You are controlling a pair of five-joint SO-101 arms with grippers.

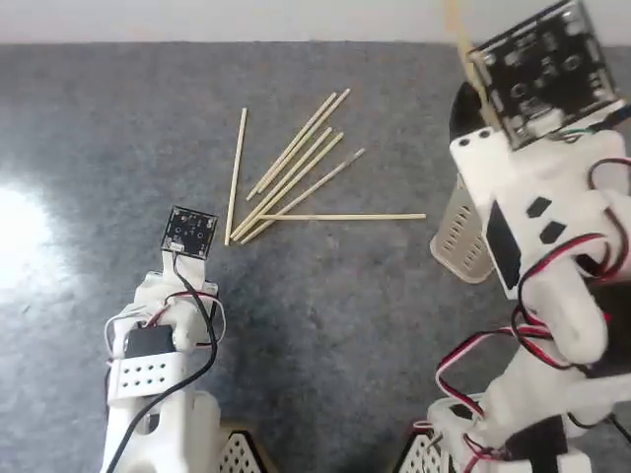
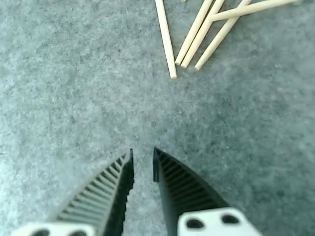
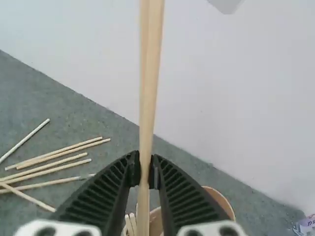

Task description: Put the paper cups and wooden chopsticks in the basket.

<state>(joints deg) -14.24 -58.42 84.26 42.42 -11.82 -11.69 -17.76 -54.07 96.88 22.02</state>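
High view over a grey felt mat [image 1: 99, 118]: loose chopsticks [image 1: 291, 177] fanned across the middle, near ends bunched at 7 o'clock of the pile, far ends spread between 12 and 2 o'clock, one stick lying flat toward 3 o'clock. Left arm [image 1: 158, 365] low at 7 o'clock of the table, head stopped just short of the bunched ends. Right arm [image 1: 537, 227] raised at the 3 o'clock side, over a perforated basket [image 1: 459, 236] partly hidden beneath it and just beyond the flat stick's far end.

Left wrist view: left gripper [image 2: 142, 155] poised over bare mat, jaws a narrow slit apart, gripping nothing. Ends of four loose chopsticks near, ahead of the fingertips, not touching them.

Right wrist view: right gripper [image 3: 144, 162] clamped tight on the held chopsticks [image 3: 150, 73], seemingly two pressed side by side, standing upright and rising well past the jaws against a white wall [image 3: 236, 88]. Basket rim curving just beneath the jaws. Pale stick ends close under the jaws at the basket; whether inside it, cannot tell. Loose chopsticks flat on the mat farther off, well apart from the basket.
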